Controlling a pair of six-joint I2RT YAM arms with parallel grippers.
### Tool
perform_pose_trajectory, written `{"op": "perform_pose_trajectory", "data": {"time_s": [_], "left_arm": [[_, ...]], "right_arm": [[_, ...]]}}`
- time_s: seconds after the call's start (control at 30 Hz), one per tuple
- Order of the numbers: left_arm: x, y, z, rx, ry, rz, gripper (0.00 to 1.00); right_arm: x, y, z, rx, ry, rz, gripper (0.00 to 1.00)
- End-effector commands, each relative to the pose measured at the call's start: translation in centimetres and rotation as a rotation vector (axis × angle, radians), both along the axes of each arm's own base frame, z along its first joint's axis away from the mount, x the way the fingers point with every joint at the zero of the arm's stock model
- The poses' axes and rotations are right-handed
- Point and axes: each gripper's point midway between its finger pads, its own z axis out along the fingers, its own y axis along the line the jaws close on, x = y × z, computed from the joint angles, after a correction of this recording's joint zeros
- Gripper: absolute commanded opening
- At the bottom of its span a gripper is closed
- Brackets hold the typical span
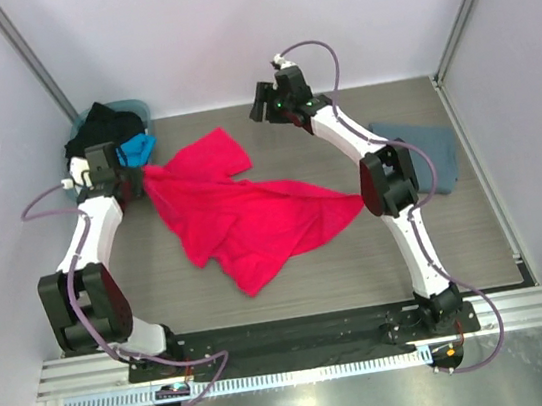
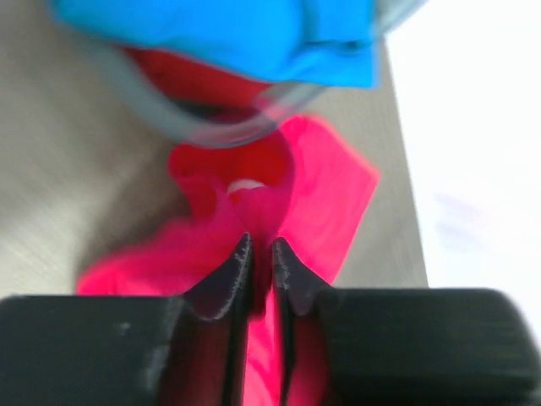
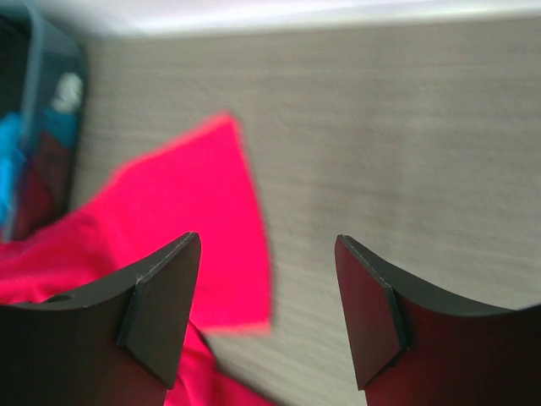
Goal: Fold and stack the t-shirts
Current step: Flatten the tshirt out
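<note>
Left gripper (image 2: 260,245) is clenched on an edge of the red-pink t-shirt (image 1: 243,217); right gripper (image 3: 269,245) hangs with its jaws spread, holding nothing.

You have the red-pink t-shirt lying crumpled across the middle of the tabletop (image 1: 361,271), its left corner raised into the left gripper just beside the bin (image 1: 136,106) in the far-left corner (a black t-shirt (image 1: 99,128) and a bright blue t-shirt (image 1: 137,149) spill over its rim). Your right gripper sits over bare tabletop near the far edge, just past the shirt's sleeve. A slate grey-blue t-shirt (image 1: 436,155) lies flat at the right edge, partly behind the right arm (image 1: 389,181).
</note>
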Motion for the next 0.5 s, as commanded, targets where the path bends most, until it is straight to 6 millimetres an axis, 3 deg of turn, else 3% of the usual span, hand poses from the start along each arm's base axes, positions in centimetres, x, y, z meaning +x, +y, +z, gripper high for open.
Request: {"op": "perform_pose_trajectory", "data": {"time_s": [0.0, 0.03, 0.07, 0.1, 0.13, 0.17, 0.2, 0.27, 0.3, 0.37, 0.4, 0.47], "left_arm": [[-1.4, 1.4, 0.8, 0.014, -0.036, 0.107, 0.22], [-1.9, 1.5, 0.6, 0.031, -0.03, 0.103, 0.35], [-2.1, 1.6, 0.7, 0.046, -0.031, 0.102, 0.71], [-2.6, 1.7, 1.4, 0.055, -0.046, 0.098, 0.81], [-3.0, 1.6, 1.5, 0.076, -0.041, 0.072, 0.86], [-3.2, 1.4, 1.8, 0.084, -0.045, 0.054, 0.9], [-3.6, 0.7, 2.4, 0.072, -0.057, 0.017, 0.92], [-4.2, -0.2, 2.5, 0.07, -0.061, -0.044, 0.95], [-4.5, -0.8, 2.5, 0.061, -0.067, -0.075, 0.95], [-5.4, -2.6, 2.3, 0.025, -0.083, -0.163, 0.95], [-5.5, -3.2, 2.4, 0.023, -0.102, -0.187, 0.95], [-6.9, -5.4, 0.9, 0.001, -0.09, -0.269, 0.95]], "right_arm": [[-2.7, -0.7, 7.8, 0.009, -0.121, 0.066, 0.7], [-3.6, -1.0, 7.8, -0.016, -0.116, 0.083, 0.7], [-5.1, -1.8, 9.9, -0.021, -0.125, 0.088, 0.68], [-6.4, -2.5, 7.6, -0.054, -0.069, 0.09, 0.68], [-7.2, -3.1, 7.4, -0.065, -0.055, 0.086, 0.68], [-8.7, -3.8, 9.4, -0.059, -0.068, 0.078, 0.67], [-10.1, -4.5, 7.0, -0.083, -0.011, 0.077, 0.66], [-12.0, -5.8, 6.4, -0.11, 0.023, 0.052, 0.65], [-14.0, -7.1, 5.8, -0.136, 0.043, 0.031, 0.63], [-15.3, -9.6, 4.7, -0.198, 0.058, -0.059, 0.62], [-17.1, -11.0, 4.2, -0.219, 0.072, -0.077, 0.6], [-18.6, -13.0, 3.2, -0.265, 0.095, -0.137, 0.59]]}}
